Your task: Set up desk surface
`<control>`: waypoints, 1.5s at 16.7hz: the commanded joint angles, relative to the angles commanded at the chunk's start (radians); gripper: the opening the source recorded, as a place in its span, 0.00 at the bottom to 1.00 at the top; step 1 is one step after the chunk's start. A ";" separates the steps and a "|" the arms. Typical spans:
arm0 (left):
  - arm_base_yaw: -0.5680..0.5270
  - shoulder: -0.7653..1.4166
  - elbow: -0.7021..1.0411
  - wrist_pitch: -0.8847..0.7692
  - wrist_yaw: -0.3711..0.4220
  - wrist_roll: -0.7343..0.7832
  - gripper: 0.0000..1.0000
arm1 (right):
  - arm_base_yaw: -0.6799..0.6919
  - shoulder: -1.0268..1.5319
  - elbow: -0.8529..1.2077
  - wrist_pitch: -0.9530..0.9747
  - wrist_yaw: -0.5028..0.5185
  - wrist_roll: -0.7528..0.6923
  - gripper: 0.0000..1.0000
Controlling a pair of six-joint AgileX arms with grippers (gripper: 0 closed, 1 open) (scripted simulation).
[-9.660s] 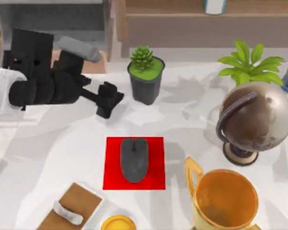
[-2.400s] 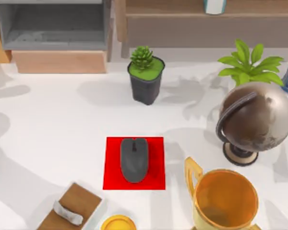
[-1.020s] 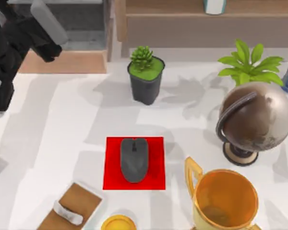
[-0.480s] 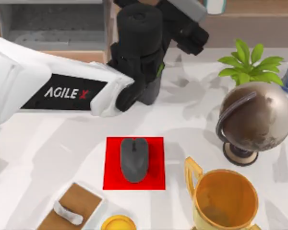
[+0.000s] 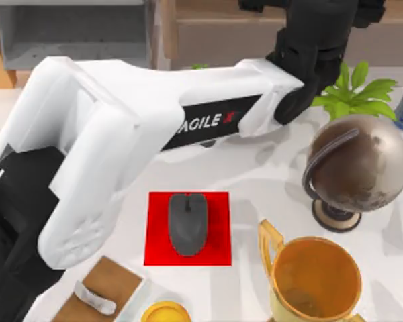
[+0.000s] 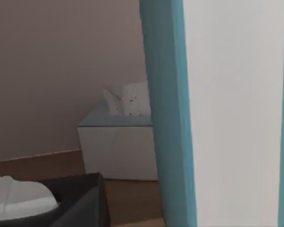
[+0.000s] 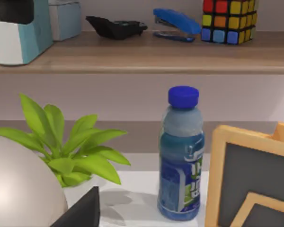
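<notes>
The desk surface (image 5: 269, 174) is the broad white tabletop. My left arm stretches from the near left corner diagonally across it to the wooden shelf (image 5: 215, 33) at the back. My left gripper (image 5: 314, 20) is up at that shelf, right against a teal-and-white box (image 7: 19, 35), and in the right wrist view the left gripper (image 7: 12, 10) sits at the box's top. The same box (image 6: 217, 109) stands very close in the left wrist view. My right arm is parked off the table's right side.
A grey mouse (image 5: 187, 223) lies on a red mat (image 5: 218, 251). A globe (image 5: 356, 171), a gold trophy cup (image 5: 316, 278) and a leafy plant (image 5: 352, 94) crowd the right. A blue bottle (image 7: 180, 156), stapler (image 7: 175, 23), colour cube (image 7: 227, 21) and tissue box (image 6: 118, 142) are near the shelf.
My left arm has swung from the back left across the table to the back right. It now covers the succulent pot and reaches the shelf box.
</notes>
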 joint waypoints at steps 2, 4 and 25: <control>-0.007 0.071 0.120 -0.051 -0.059 -0.066 1.00 | 0.000 0.000 0.000 0.000 0.000 0.000 1.00; -0.009 0.124 0.203 -0.088 -0.101 -0.112 1.00 | 0.000 0.000 0.000 0.000 0.000 0.000 1.00; 0.018 0.235 0.400 -0.185 -0.097 -0.138 0.77 | 0.000 0.000 0.000 0.000 0.000 0.000 1.00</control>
